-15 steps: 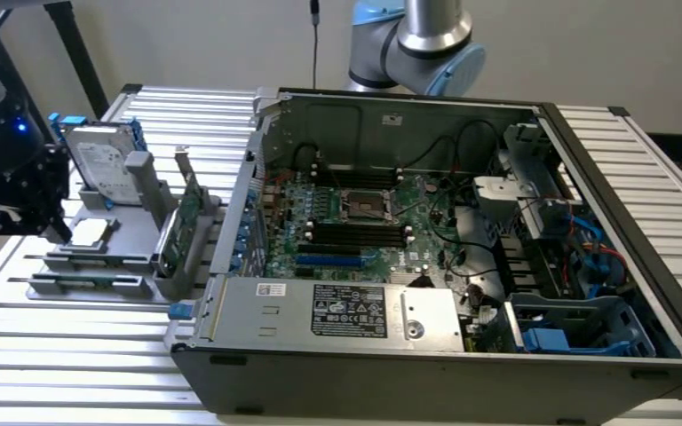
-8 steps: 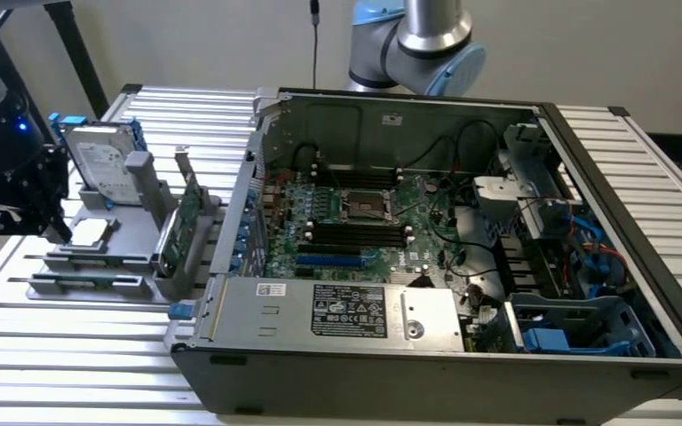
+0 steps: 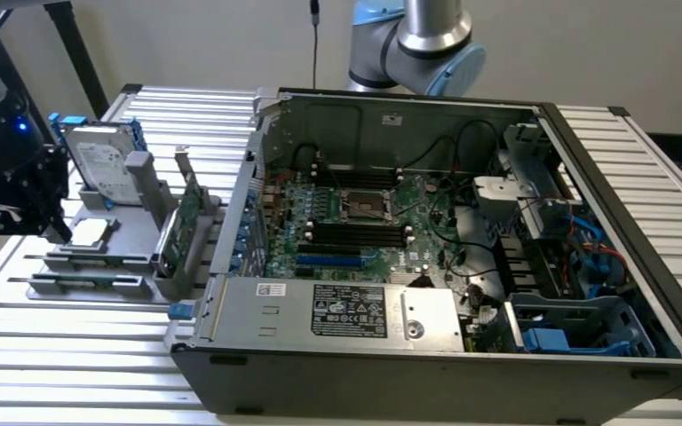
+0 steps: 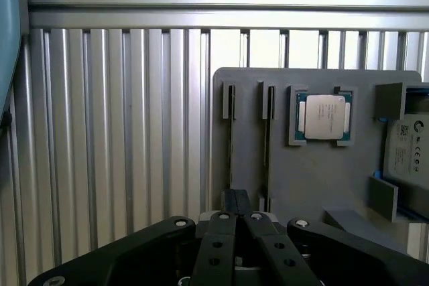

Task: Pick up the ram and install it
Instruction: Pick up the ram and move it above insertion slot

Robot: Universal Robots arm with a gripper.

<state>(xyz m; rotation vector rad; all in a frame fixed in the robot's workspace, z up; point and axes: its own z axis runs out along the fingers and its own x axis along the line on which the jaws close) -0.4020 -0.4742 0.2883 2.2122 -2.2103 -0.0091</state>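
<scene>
The hand (image 4: 236, 197), fingers together and gripping nothing, hangs over the gray parts tray (image 4: 308, 185) at the exterior view's left; the ram (image 4: 231, 135) lies slotted in that tray.

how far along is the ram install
Nothing looks done yet: the motherboard's black slots look empty. The ram sits on edge in the gray holder, and the gripper hangs near it, shut and holding nothing. Picking up and installing are both left.
</scene>
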